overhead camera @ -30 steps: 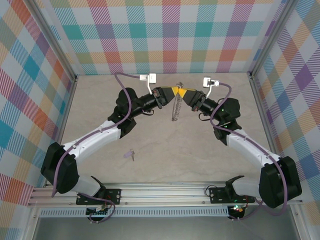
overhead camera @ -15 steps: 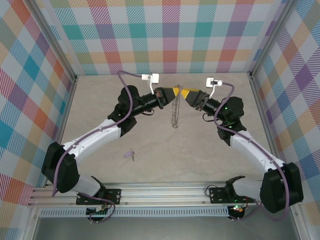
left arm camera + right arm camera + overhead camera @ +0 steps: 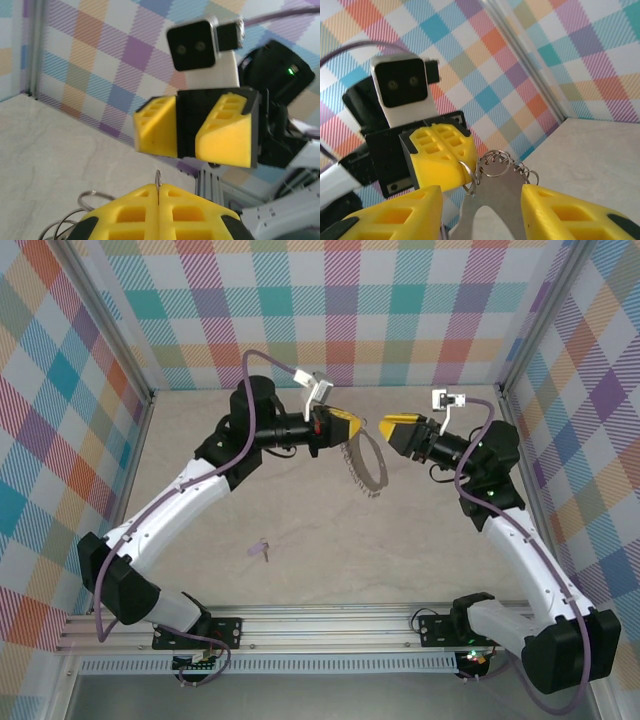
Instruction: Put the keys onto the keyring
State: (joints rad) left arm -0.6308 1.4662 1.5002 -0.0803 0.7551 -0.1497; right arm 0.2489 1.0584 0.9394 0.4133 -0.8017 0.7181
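Left hand [image 3: 356, 429] holds the keyring [image 3: 367, 462] aloft, its fingers [image 3: 135, 215] pressed together on a thin wire at the loop's top. The rest of the chain hangs below and slightly to the right of that hand, clear of the surface [image 3: 420, 540]. Facing it and just apart, the right hand [image 3: 384, 427] stands spread and holds nothing.

We judge the step in hand to be passing the keyring from the left hand to the right. The small lilac key [image 3: 262, 550] lies flat on the surface, well away from both hands, down beside the left forearm.

To do this well, we would keep the left pinch firm and the wrist quiet until the loop hangs without swinging. The free right hand would close on the keyring. It should close on the wire before the left hand lets go. The wire is far thinner than the fingers, so a square approach matters, or it may swing away.

Our count: one key, one keyring, two hands. From the right wrist we also see several small wire rings [image 3: 496, 165] bunched at the left hand's fingertips, too tangled to number.
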